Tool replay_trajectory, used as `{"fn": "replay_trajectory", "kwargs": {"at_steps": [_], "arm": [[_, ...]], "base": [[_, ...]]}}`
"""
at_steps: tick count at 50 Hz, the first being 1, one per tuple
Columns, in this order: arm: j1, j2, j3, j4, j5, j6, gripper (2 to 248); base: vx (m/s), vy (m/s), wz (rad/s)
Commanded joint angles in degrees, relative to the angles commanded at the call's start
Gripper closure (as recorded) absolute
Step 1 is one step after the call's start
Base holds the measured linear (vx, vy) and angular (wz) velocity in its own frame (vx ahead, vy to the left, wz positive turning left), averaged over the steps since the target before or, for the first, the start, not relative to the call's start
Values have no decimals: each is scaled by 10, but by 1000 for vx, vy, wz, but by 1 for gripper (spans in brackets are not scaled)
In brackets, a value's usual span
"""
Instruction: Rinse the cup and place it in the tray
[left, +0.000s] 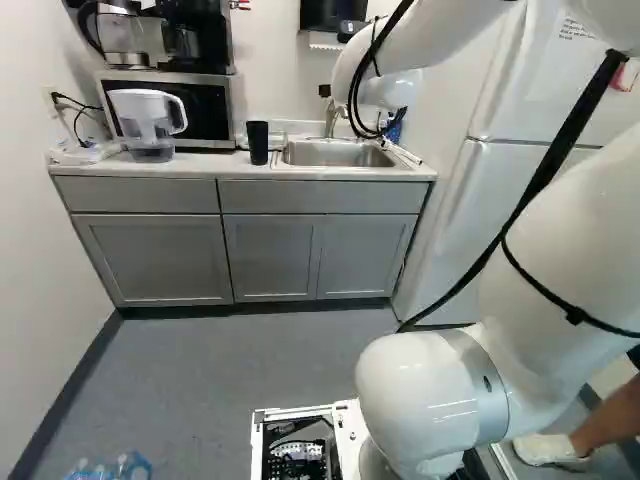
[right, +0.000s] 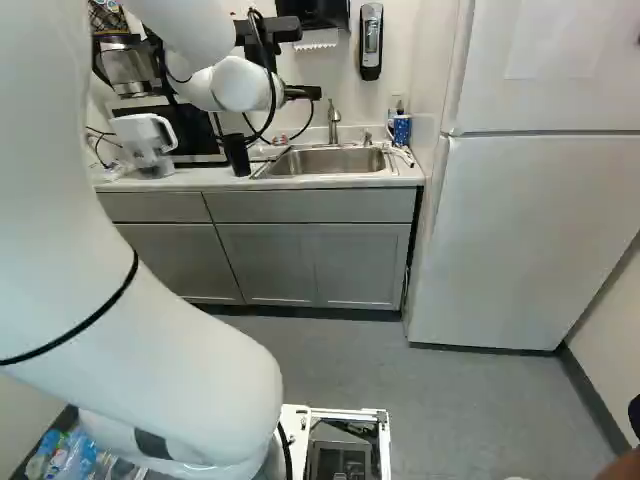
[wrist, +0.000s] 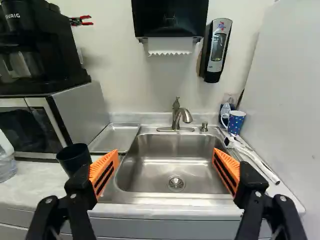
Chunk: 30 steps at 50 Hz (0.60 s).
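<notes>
In the right base view my gripper (right: 303, 92) is held above the counter near the sink, partly behind the arm. The wrist view shows the gripper (wrist: 164, 167) open, its orange-padded fingers wide apart and nothing gripped. Ahead, between the fingers, lies the empty steel sink (wrist: 175, 155) with its faucet (wrist: 176, 117). A black cup (wrist: 74, 158) stands upright on the counter beside the left finger's outer side. Beyond it a shallow metal tray (wrist: 115, 138) lies between microwave and sink. A blue dotted mug (wrist: 236, 121) stands at the sink's far right corner.
A microwave (left: 170, 105) with a coffee maker on top and a water pitcher (left: 147, 125) flank the black cup. A brush (wrist: 250, 155) lies on the sink's right edge. The refrigerator (right: 520, 230) rises to the right; a soap dispenser (wrist: 217, 50) and towel dispenser (wrist: 170, 17) hang above.
</notes>
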Motion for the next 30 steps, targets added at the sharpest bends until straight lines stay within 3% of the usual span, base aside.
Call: {"fn": "replay_trajectory", "kwargs": {"at_steps": [30], "arm": [[0,0,0,0,0,0,3]], "base": [[16,-2,0]]}}
